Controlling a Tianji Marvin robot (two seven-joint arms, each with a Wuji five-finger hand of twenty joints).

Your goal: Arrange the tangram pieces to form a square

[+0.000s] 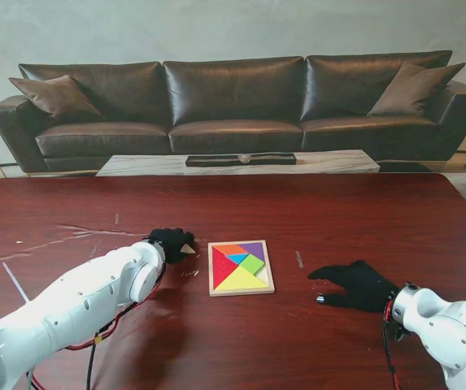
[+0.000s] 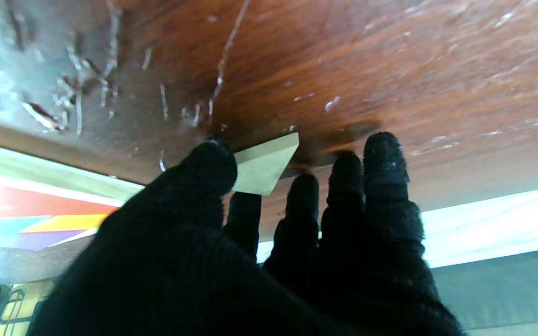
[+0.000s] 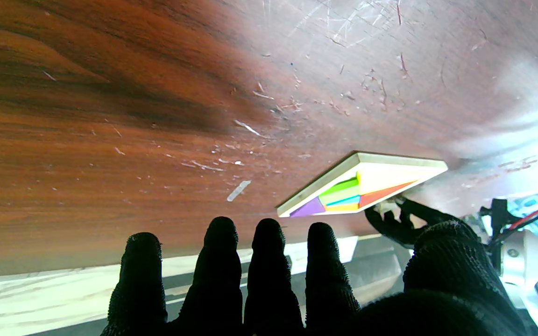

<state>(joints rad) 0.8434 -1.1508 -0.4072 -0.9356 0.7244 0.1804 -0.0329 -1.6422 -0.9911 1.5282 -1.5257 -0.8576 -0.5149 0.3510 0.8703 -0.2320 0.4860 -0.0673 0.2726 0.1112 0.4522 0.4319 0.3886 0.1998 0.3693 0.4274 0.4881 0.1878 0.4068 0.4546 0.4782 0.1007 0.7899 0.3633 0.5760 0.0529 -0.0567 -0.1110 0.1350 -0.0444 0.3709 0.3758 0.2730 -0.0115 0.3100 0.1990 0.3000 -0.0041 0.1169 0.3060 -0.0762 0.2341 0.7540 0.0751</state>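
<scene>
The left hand (image 1: 172,242), in a black glove, pinches a small pale wooden piece (image 2: 264,163) between the thumb and a finger; only its plain unpainted face and one edge show, so its colour cannot be told. In the wrist view the piece looks triangular and sits just off the table (image 1: 338,211), the other fingers (image 2: 383,163) spread beside it.

Just to the right of that hand lies the tangram tray (image 1: 241,268), a light wooden square frame flat on the table. Inside it fit a red triangle (image 1: 222,269), a yellow triangle (image 1: 242,281), a green square (image 1: 252,262), a blue triangle (image 1: 237,257), an orange piece (image 1: 229,249) and a purple piece (image 1: 254,249). The tray's near right corner looks bare wood.

Well to the right of the tray, the right hand (image 1: 353,284) grips nothing, its gloved fingers (image 3: 222,261) straight and apart, pointing toward the tray and close over the table.

The table is dark reddish wood, glossy, scratched and scuffed, most heavily near the left hand. Beyond its far edge stand a low pale coffee table (image 1: 241,164) and a long dark leather sofa (image 1: 233,97) with a cushion (image 1: 58,96) at each end, against a grey wall.
</scene>
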